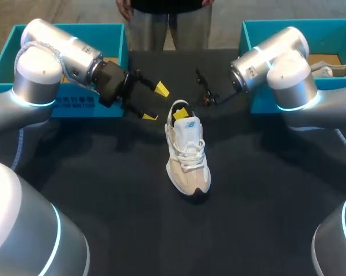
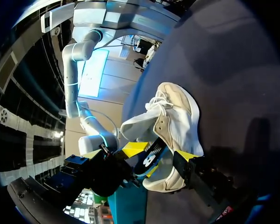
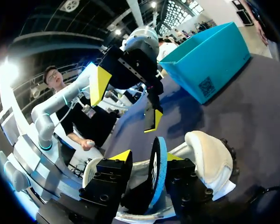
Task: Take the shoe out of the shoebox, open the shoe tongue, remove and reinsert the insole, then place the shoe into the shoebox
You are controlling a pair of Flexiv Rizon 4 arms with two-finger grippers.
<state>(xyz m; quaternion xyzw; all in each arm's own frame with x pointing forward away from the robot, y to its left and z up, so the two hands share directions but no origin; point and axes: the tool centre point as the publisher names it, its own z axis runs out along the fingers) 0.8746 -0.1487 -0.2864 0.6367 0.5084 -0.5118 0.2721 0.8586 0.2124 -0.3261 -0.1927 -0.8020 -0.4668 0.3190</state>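
On the table (image 1: 103, 190) the shoe (image 1: 187, 167) lies in the middle, toe near and heel far, well apart from the teal shoebox (image 1: 259, 34) at far right. Nothing pins it down (the left gripper (image 1: 155, 102) hangs wide open and empty just left of the heel), so a pull on the insole (image 3: 157, 170) could drag or tip the whole shoe. The right gripper (image 3: 148, 156) is part open around the insole, which stands on edge in the shoe's mouth. Being thin and bendy, it may slip free or catch on the collar.
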